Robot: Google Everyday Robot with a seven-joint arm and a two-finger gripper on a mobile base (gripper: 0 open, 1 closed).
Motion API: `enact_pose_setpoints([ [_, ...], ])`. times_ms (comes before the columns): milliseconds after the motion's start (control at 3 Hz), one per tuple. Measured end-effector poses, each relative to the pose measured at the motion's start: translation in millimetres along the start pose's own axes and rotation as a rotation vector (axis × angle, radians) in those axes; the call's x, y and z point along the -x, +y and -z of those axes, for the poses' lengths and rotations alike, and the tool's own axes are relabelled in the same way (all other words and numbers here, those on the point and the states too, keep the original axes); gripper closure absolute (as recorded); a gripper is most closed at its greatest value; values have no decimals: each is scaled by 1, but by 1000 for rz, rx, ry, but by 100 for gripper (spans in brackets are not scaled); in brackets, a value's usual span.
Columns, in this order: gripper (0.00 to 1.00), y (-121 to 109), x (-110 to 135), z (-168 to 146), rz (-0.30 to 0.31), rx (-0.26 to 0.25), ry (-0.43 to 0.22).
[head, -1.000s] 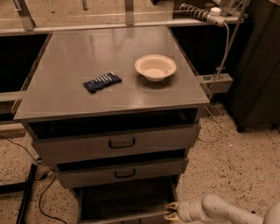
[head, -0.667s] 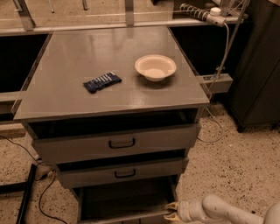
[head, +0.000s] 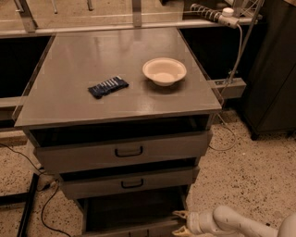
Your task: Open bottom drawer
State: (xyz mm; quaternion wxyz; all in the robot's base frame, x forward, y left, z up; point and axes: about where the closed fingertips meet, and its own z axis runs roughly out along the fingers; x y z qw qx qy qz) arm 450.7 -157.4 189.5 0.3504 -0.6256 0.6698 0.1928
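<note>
The grey cabinet [head: 120, 109] has three drawers. The bottom drawer [head: 132, 210] stands pulled out at the lower edge of the camera view, with its dark inside showing. Its front is cut off by the frame and only the top of its handle is in view. The middle drawer [head: 129, 183] and the top drawer [head: 125, 150] stick out slightly, each with a black loop handle. My gripper [head: 179, 222] comes in from the lower right on a white arm [head: 231, 222]. It sits at the right front corner of the bottom drawer, with its two yellowish fingertips [head: 178, 214] apart and holding nothing.
A cream bowl [head: 164, 71] and a dark blue snack packet [head: 108, 86] lie on the cabinet top. Cables [head: 27, 162] run over the speckled floor at the left. A dark cabinet [head: 273, 69] stands at the right, and a power strip [head: 210, 13] sits behind.
</note>
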Motion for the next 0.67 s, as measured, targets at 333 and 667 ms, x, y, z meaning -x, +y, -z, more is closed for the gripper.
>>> enact_pose_setpoints([
  [333, 0, 0, 0, 0, 0, 0, 0],
  [667, 0, 0, 0, 0, 0, 0, 0],
])
